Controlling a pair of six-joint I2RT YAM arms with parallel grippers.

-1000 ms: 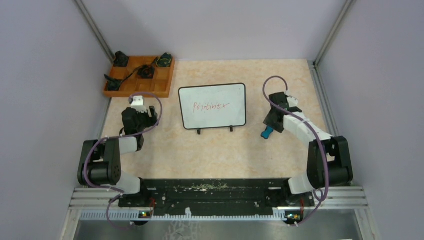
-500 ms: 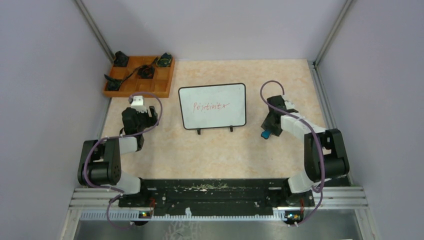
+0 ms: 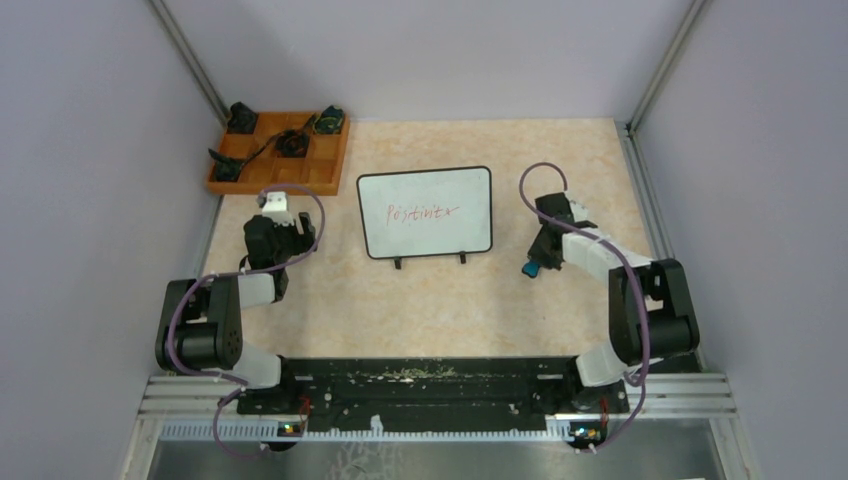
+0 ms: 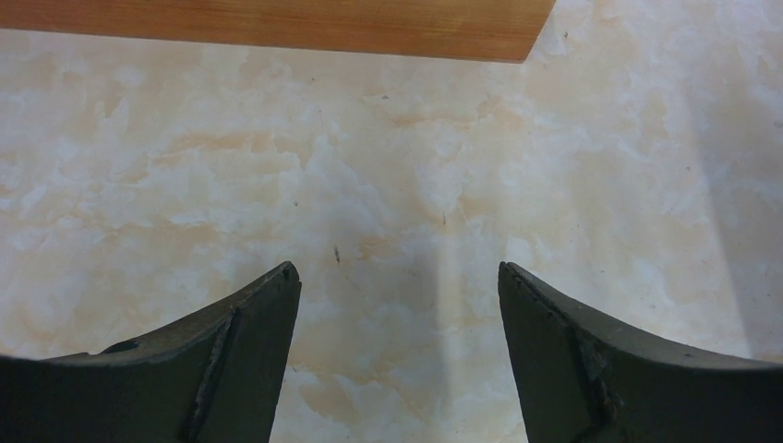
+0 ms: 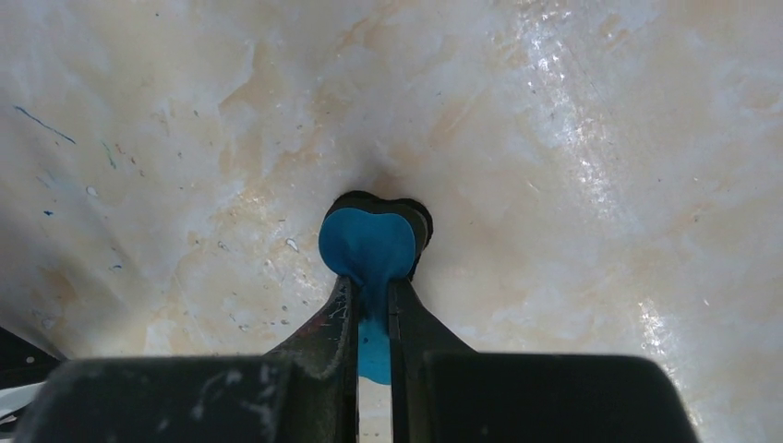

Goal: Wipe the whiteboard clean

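The whiteboard stands mid-table on two black feet, with a red word written across its middle. To its right, a blue eraser with a black underside rests on the table. My right gripper is down over the eraser. In the right wrist view the gripper is shut on the blue eraser, pinching its narrow middle. My left gripper hangs left of the board. In the left wrist view it is open over bare table, holding nothing.
An orange compartment tray with small dark parts and a cable sits at the back left; its near edge shows in the left wrist view. Grey walls enclose the table on three sides. Faint blue pen marks dot the tabletop.
My right gripper shifted slightly left and down onto the blue eraser, and its jaws went from open to shut on it. The left arm and the whiteboard stayed still.
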